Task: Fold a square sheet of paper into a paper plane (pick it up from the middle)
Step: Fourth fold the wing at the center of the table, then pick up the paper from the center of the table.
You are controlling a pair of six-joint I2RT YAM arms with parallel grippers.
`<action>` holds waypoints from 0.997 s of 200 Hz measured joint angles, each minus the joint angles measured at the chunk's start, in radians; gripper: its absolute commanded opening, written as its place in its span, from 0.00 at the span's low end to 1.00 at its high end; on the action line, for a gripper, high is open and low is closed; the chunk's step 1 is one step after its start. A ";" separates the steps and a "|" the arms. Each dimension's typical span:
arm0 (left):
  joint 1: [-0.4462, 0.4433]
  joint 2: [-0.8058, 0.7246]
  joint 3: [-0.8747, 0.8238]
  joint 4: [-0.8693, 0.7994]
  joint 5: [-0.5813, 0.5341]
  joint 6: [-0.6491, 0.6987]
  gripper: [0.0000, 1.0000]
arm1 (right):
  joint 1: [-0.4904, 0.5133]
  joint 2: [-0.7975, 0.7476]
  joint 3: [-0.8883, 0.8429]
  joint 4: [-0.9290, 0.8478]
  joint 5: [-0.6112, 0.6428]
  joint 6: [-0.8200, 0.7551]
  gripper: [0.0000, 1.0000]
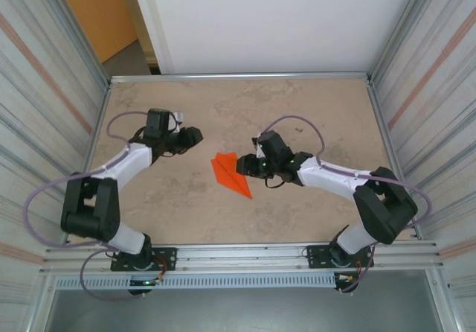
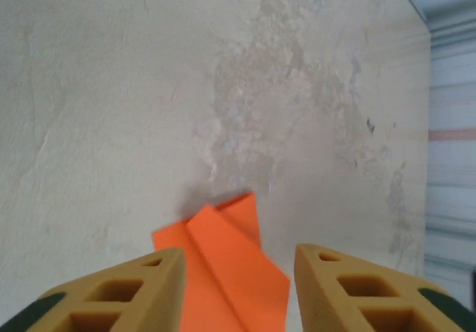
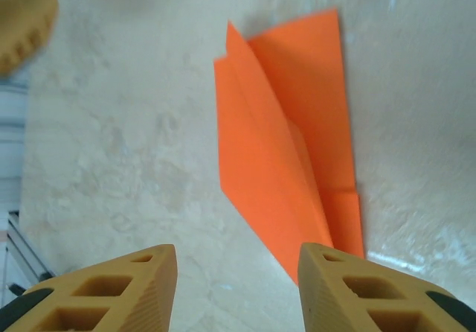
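The square sheet of paper lies on the table folded into the paper plane (image 1: 231,174), a bright orange pointed dart with a centre crease, its nose toward the near right. My left gripper (image 1: 199,135) hovers to the plane's upper left, apart from it and open. In the left wrist view the paper plane (image 2: 227,261) shows on the table beyond the tan fingers (image 2: 141,291), which hold nothing. My right gripper (image 1: 243,167) is at the plane's right edge and open. In the right wrist view the paper plane (image 3: 286,138) lies ahead of the spread fingers (image 3: 349,291), its nose beside the right one.
The beige marbled table (image 1: 312,109) is framed by a metal rail (image 1: 245,251) at the near edge and corrugated walls (image 1: 37,101) on both sides. A dull orange-brown panel (image 1: 93,12) and a white wall (image 1: 275,19) stand at the back.
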 measured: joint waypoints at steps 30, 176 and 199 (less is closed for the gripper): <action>0.000 -0.097 -0.136 0.005 0.038 -0.018 0.75 | -0.045 0.013 0.000 0.008 -0.019 -0.058 0.47; 0.000 -0.179 -0.345 0.314 0.268 -0.114 0.98 | -0.076 0.351 0.157 0.034 -0.269 -0.274 0.14; 0.000 -0.179 -0.348 0.338 0.291 -0.122 0.96 | -0.085 0.349 0.157 0.060 -0.303 -0.271 0.08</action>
